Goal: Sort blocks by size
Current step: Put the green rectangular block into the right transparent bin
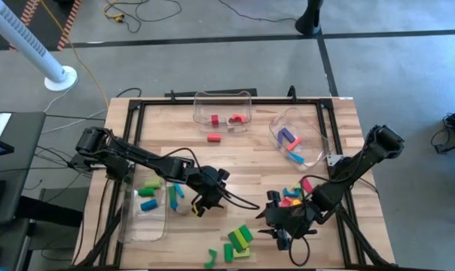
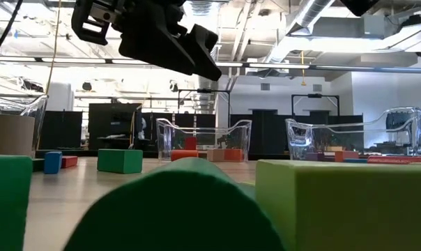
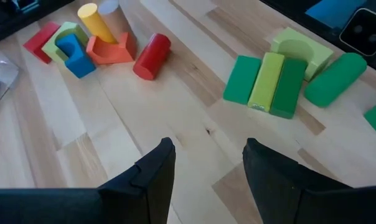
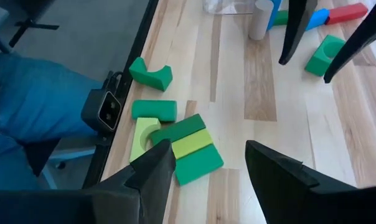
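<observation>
Hovering left gripper [image 1: 201, 205] jaws open over bare table [image 1: 242, 169] | right gripper [image 1: 282, 229] jaws open near front edge

The left arm reaches in from nine o'clock to mid-table, its left gripper [image 1: 200, 205] spread open and empty, while the right arm comes from three o'clock toward six, its right gripper [image 1: 282, 228] likewise parted and empty.

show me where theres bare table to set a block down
Bare wood lies mid-table, between the red block near the far bin and the left gripper. Crowded: the green blocks at the near edge, the mixed pile under the right gripper, and the left bin area.
</observation>
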{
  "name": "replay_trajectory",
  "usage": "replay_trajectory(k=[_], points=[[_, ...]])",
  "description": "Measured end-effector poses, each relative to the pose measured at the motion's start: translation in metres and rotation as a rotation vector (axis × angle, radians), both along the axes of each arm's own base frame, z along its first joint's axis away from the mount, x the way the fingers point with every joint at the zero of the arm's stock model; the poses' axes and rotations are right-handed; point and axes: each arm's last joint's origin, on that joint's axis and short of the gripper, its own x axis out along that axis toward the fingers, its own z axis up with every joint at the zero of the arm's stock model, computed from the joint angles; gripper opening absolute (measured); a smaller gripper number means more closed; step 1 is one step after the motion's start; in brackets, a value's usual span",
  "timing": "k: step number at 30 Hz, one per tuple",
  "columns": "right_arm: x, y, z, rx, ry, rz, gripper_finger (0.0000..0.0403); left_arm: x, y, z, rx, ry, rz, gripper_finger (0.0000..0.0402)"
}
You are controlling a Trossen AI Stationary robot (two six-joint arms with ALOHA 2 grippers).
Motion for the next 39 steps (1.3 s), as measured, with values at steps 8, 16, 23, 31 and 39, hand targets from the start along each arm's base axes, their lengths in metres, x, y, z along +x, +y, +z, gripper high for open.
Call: replay_trajectory(k=[8,16,23,31,39], points=[[-0.004,0.006,-0.004,0.030,0.027,-0.033,0.0230,0.001,-0.005,-0.002,-0.077,0.009,-0.110,0.0180],[-0.002,0.015,-0.028,-0.046,0.095,-0.010,0.0230,0.017,-0.025,-0.040,-0.064,0.125,-0.204,0.0180],[0.000,0.022,-0.047,-0.084,0.150,0.008,0.0230,0.030,-0.047,-0.045,-0.103,0.133,-0.368,0.0180],[0.001,0.019,-0.044,-0.085,0.141,-0.006,0.0230,0.056,-0.060,-0.074,-0.095,0.232,-0.378,0.0180],[0.001,0.020,-0.044,-0.087,0.142,-0.004,0.0230,0.066,-0.066,-0.070,-0.099,0.172,-0.396,0.0180]])
